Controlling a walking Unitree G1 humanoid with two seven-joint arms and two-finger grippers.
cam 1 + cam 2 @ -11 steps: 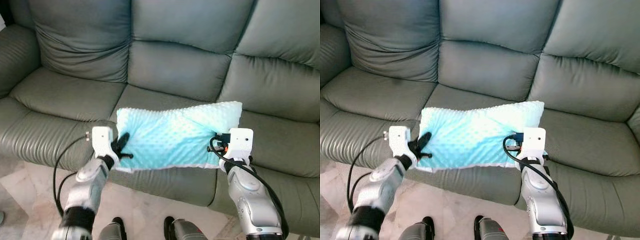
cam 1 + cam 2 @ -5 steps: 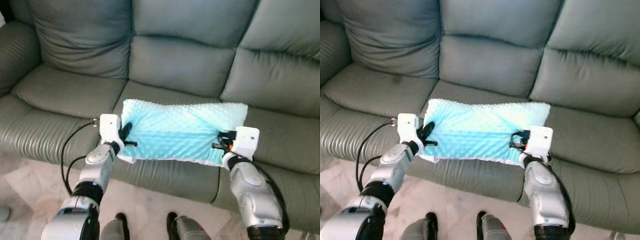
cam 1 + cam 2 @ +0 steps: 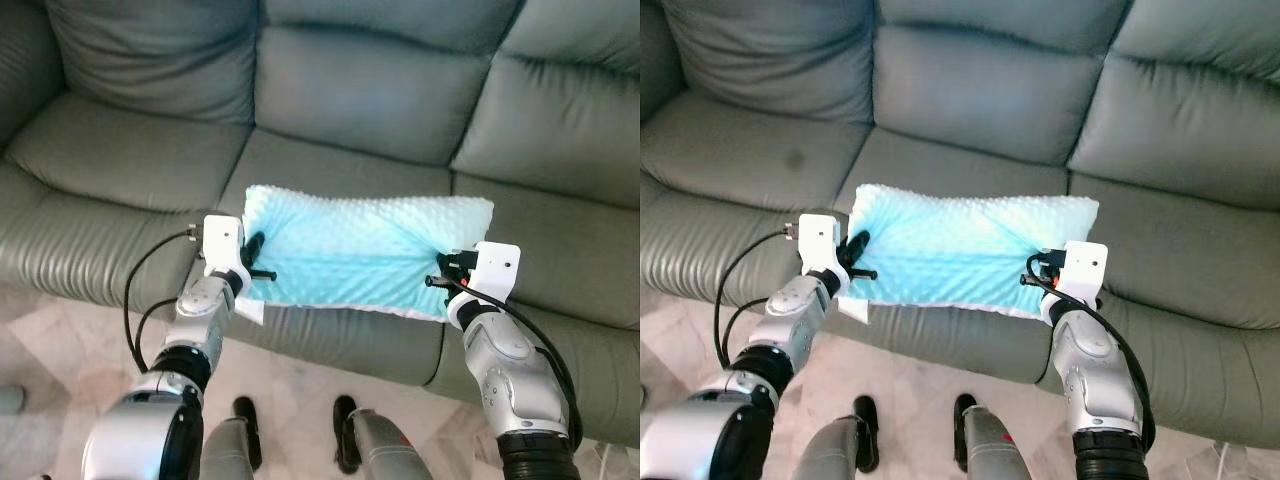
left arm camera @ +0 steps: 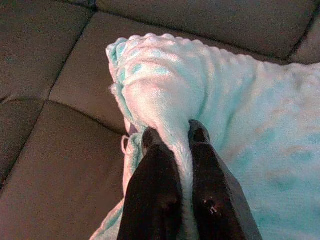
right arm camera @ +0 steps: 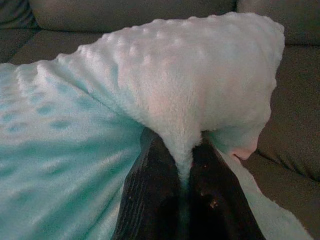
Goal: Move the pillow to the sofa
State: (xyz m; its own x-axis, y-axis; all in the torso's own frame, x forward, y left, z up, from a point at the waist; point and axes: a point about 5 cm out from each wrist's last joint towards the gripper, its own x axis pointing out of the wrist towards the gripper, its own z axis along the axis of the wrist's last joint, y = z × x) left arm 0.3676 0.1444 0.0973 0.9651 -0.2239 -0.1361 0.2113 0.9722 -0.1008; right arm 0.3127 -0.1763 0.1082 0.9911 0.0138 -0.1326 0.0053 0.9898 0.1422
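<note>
Turquoise pillow (image 3: 365, 250) is held above the sofa (image 3: 130, 175) seat; left claw (image 4: 172, 145) and right claw (image 5: 175, 145) each pinch an end. Placing looks nearly done; next, both should lower it and release.

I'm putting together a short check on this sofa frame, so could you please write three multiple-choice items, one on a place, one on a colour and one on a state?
1. Where is the pillow?
A. On the floor beside the robot's feet
B. Over the front of the middle seat of the sofa
C. On top of the sofa's backrest

2. What colour is the pillow?
A. Light turquoise
B. Dark red
C. Mustard yellow

3. How do the grippers stand?
A. Both open above the pillow
B. The left gripper alone is shut on the pillow
C. Both are shut on the pillow, one at each end

Answers: 1 B, the eye views show it across the middle seat's front edge. 2 A, its dotted fabric is pale turquoise. 3 C, the left gripper and the right gripper each pinch a fold of fabric.
</note>
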